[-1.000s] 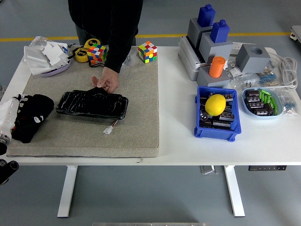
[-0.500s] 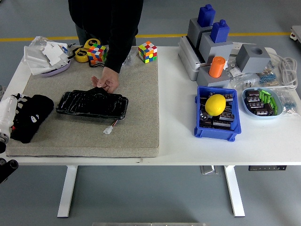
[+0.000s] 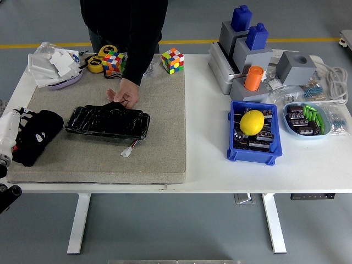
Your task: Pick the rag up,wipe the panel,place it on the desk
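L hand [image 3: 7, 133] at table's L edge beside black rag [image 3: 34, 135], finger state can't tell; I'd close firmly over rag's bunched middle before lifting toward panel [image 3: 108, 121], which person's hand [image 3: 125, 94] steadies.

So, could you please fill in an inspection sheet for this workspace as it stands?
Surface: white table with grey felt mat.
Job's things: black rag at mat's left edge; glossy black panel mid-mat, held at its far edge by a person's hand.
Clutter: two colour cubes, tape roll, blue bin with yellow ball, grey blocks.
Hands: left hand beside rag, fingers unclear; right not seen.
Cables: white cord far right; panel's short lead.
Surroundings: grey floor, yellow line.
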You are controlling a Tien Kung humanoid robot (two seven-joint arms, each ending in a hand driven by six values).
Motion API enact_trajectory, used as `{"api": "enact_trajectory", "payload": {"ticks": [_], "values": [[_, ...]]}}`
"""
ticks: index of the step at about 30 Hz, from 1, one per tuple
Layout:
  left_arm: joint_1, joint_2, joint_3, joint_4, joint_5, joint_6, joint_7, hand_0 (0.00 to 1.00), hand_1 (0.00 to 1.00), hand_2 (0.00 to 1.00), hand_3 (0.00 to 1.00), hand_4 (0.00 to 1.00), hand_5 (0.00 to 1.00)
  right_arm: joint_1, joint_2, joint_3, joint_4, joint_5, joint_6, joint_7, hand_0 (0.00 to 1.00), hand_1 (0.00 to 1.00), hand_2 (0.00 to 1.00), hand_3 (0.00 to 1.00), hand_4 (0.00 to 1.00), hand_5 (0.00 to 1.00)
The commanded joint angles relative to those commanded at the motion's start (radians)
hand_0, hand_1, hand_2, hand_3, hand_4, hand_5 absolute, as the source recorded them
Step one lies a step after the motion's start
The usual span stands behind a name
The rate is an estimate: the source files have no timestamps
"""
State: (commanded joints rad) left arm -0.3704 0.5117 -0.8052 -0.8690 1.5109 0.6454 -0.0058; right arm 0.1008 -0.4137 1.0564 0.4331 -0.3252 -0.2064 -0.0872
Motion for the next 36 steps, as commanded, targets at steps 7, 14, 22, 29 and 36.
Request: {"api": "enact_trajectory", "payload": {"ticks": [7, 14, 22, 29, 36], "values": [[0.0, 0.004, -0.008, -0.003, 0.012, 0.0, -0.001, 0.221, 0.208, 0.524, 0.67, 0.618, 0.002, 0.002, 0.001, -0.001, 0.0, -0.001, 0.0, 0.001, 0.715, 0.616, 0.673, 0.604, 0.998, 0.582], [0.002, 0.009, -0.013, -0.004, 0.016, 0.0, 0.001, 0.214, 0.185, 0.508, 0.667, 0.586, 0.002, 0.0, 0.001, -0.001, -0.001, 0.0, 0.0, 0.001, 0.715, 0.618, 0.673, 0.604, 0.998, 0.582], [0.008, 0.023, -0.028, -0.063, 0.052, 0.0, 0.027, 0.208, 0.175, 0.491, 0.664, 0.567, 0.002, 0.0, 0.0, -0.004, -0.001, -0.001, -0.001, 0.0, 0.716, 0.618, 0.673, 0.604, 0.998, 0.582], [0.006, 0.039, -0.046, -0.132, 0.087, -0.004, 0.053, 0.208, 0.194, 0.471, 0.559, 0.565, 0.002, 0.001, -0.001, -0.007, -0.001, -0.003, -0.002, 0.001, 0.716, 0.618, 0.673, 0.605, 0.998, 0.581], [-0.003, 0.044, -0.042, -0.154, 0.096, -0.01, 0.067, 0.206, 0.188, 0.471, 0.559, 0.563, 0.002, 0.002, -0.001, -0.013, -0.001, -0.002, -0.002, 0.002, 0.716, 0.618, 0.673, 0.605, 0.998, 0.582]]}}
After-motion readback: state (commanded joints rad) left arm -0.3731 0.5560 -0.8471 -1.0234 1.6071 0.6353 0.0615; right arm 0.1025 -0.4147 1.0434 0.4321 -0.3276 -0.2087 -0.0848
